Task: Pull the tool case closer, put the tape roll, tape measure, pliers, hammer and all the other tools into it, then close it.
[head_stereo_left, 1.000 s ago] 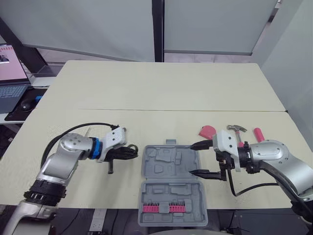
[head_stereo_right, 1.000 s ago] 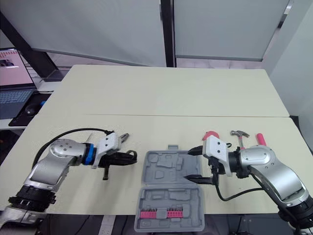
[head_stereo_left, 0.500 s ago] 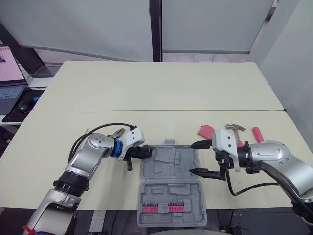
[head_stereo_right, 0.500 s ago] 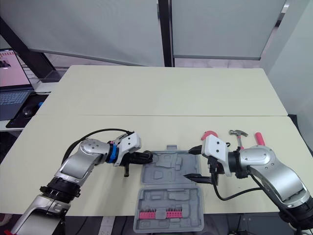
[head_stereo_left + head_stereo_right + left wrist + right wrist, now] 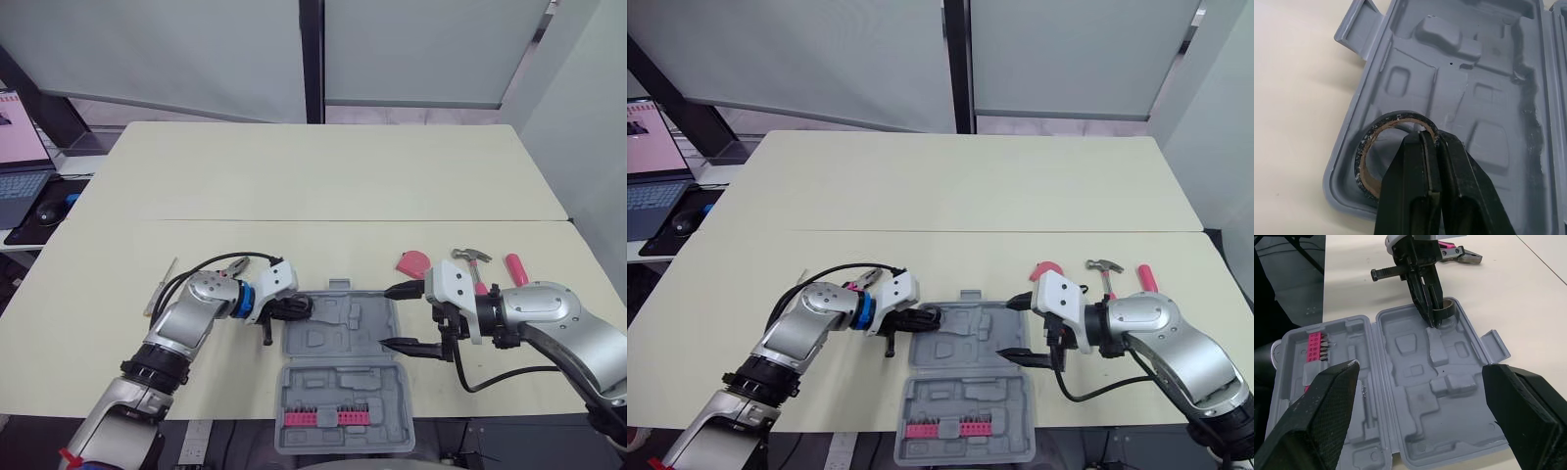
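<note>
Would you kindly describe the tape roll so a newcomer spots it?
An open grey tool case lies on the cream table. At its far left corner the left gripper pinches the tape roll: a black ring with a brown core, the only round thing there.

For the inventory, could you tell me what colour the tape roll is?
The tape roll is black with a brown core; left wrist view.

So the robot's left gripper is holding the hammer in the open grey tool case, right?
Not quite. The left gripper holds the tape roll, not the hammer, in the open grey tool case. The left wrist view shows its fingers pinched on the roll's rim. The hammer lies on the table beside the right arm.
</note>
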Robot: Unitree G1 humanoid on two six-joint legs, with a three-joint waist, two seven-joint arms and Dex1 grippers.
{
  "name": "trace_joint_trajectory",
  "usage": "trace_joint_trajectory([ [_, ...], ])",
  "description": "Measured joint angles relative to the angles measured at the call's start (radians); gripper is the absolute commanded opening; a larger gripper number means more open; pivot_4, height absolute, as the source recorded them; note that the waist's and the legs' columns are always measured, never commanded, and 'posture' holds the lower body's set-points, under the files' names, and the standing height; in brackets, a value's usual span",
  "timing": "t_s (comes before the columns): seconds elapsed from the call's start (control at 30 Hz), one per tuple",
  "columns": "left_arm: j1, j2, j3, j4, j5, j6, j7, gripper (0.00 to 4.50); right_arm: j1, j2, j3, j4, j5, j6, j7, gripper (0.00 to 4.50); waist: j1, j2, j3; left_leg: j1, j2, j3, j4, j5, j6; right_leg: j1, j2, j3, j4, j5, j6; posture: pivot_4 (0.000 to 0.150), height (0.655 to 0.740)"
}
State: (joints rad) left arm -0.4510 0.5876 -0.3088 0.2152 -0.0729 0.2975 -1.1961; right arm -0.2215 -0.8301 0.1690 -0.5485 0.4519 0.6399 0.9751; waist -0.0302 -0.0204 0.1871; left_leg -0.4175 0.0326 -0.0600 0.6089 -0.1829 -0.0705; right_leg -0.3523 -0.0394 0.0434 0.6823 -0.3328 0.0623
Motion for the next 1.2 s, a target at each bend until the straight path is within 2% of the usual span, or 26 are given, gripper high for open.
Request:
trace_joint_trajectory([
  [0.1,-0.008,-0.003,0.000,0.014,0.001,-0.005,0.006,0.03,0.005,-0.006,-0.001,-0.001,0.000,0.001,0.000,4.50,0.000,0.000,0.000,0.000,0.000,0.000,0.000,0.000,0.000,0.000,0.000,0.000,0.000,0.000,0.000,0.150,0.7400],
  [0.43,-0.030,0.010,0.012,-0.022,-0.027,0.028,-0.005,3.15,0.009,-0.013,-0.011,-0.005,0.000,0.001,-0.001,4.50,0.000,0.000,0.000,0.000,0.000,0.000,0.000,0.000,0.000,0.000,0.000,0.000,0.000,0.000,0.000,0.150,0.7400],
  [0.57,-0.014,0.049,0.023,-0.069,-0.042,0.039,-0.019,4.39,0.010,-0.014,-0.012,-0.005,0.000,0.000,-0.001,4.50,-0.002,0.000,0.000,0.000,0.000,0.000,0.000,0.000,0.000,0.000,0.000,0.000,0.000,0.000,0.000,0.150,0.7400],
  [0.8,0.008,0.074,0.039,-0.089,-0.049,0.034,-0.027,4.39,0.013,-0.014,-0.014,-0.005,0.000,-0.001,-0.001,4.50,0.000,0.000,0.000,0.000,0.000,0.000,0.000,0.000,0.000,0.000,0.000,0.000,0.000,0.000,0.000,0.150,0.7400],
  [0.97,0.027,0.072,0.040,-0.091,-0.062,-0.065,-0.039,4.39,0.014,-0.014,-0.021,-0.005,0.000,-0.002,-0.001,4.50,0.001,0.000,0.000,0.000,0.000,0.000,0.000,0.000,0.000,0.000,0.000,0.000,0.000,0.000,0.000,0.150,0.7400],
  [1.07,0.029,0.072,0.040,-0.081,-0.061,-0.125,-0.043,3.79,0.016,-0.014,-0.021,-0.005,0.000,-0.002,-0.001,4.50,0.001,0.000,0.000,0.000,0.000,0.000,0.000,0.000,0.000,0.000,0.000,0.000,0.000,0.000,0.000,0.150,0.7400],
  [1.17,0.028,0.072,0.036,-0.037,-0.035,-0.196,-0.041,2.87,0.016,-0.014,-0.021,-0.005,0.000,-0.002,0.000,4.50,0.001,0.000,0.000,0.000,0.000,0.000,0.000,0.000,0.000,0.000,0.000,0.000,0.000,0.000,0.000,0.150,0.7400],
  [1.2,0.028,0.070,0.035,-0.022,-0.025,-0.216,-0.039,2.87,0.016,-0.014,-0.021,-0.005,0.000,-0.002,0.000,4.50,0.001,0.000,0.000,0.000,0.000,0.000,0.000,0.000,0.000,0.000,0.000,0.000,0.000,0.000,0.000,0.150,0.7400],
])
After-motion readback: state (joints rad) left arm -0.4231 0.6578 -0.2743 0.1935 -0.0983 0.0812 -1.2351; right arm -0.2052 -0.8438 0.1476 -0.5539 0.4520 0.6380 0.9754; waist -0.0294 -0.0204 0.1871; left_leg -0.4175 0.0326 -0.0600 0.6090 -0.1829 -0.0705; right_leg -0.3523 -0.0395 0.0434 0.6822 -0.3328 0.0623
